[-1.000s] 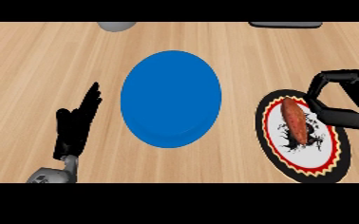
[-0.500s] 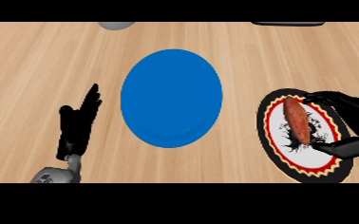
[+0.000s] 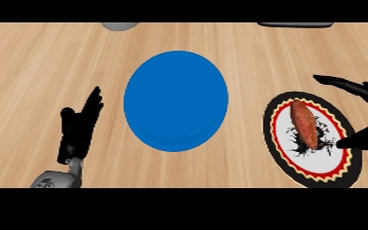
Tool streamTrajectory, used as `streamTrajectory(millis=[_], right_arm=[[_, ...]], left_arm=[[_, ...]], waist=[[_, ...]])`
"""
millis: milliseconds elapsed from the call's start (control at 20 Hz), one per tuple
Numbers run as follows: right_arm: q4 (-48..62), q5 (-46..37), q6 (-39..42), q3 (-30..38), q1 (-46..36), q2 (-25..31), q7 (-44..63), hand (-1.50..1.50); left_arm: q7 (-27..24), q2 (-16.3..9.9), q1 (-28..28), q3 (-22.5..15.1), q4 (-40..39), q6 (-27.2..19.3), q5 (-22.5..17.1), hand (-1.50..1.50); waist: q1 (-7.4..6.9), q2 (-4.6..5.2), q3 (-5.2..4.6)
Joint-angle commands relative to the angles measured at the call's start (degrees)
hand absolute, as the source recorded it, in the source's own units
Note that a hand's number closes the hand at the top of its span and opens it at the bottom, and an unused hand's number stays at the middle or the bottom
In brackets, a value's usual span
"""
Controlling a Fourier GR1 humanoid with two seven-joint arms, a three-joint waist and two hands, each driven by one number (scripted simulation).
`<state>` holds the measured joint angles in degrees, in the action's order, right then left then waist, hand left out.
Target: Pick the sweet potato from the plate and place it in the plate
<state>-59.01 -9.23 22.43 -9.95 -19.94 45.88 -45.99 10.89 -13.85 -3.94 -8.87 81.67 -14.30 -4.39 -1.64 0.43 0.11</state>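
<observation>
Grey round object (image 3: 120,26) and dark flat object (image 3: 295,24) at counter's (image 3: 57,63) far edge.

Table (image 3: 43,58) looks like light wood w/ fine grain, matt; blue plate (image 3: 176,100) smooth, plain, slight sheen at rim; patterned plate (image 3: 277,126) smooth w/ printed design; sweet potato (image 3: 304,124) rough-skinned, reddish-brown; left hand (image 3: 78,126) matt black.

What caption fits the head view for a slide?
Right robot hand open to the right of the sweet potato on the patterned plate, blue plate beside it.
</observation>
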Motion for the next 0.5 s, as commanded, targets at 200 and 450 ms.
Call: streamTrajectory(millis=[200,450], right_arm=[[3.1,-12.4,5.7,-10.2,-8.2,3.8,-0.9,-1.5],[5.2,-16.5,6.5,-14.1,-9.9,1.8,-0.1,-1.5]], left_arm=[[0.6,-0.3,-0.5,0.9,0.2,0.6,0.2,0.0],[2.5,0.1,-0.5,0.8,1.3,0.0,1.3,0.0]], waist=[[-0.21,-0.04,-0.1],[0.47,-0.19,-0.09]])
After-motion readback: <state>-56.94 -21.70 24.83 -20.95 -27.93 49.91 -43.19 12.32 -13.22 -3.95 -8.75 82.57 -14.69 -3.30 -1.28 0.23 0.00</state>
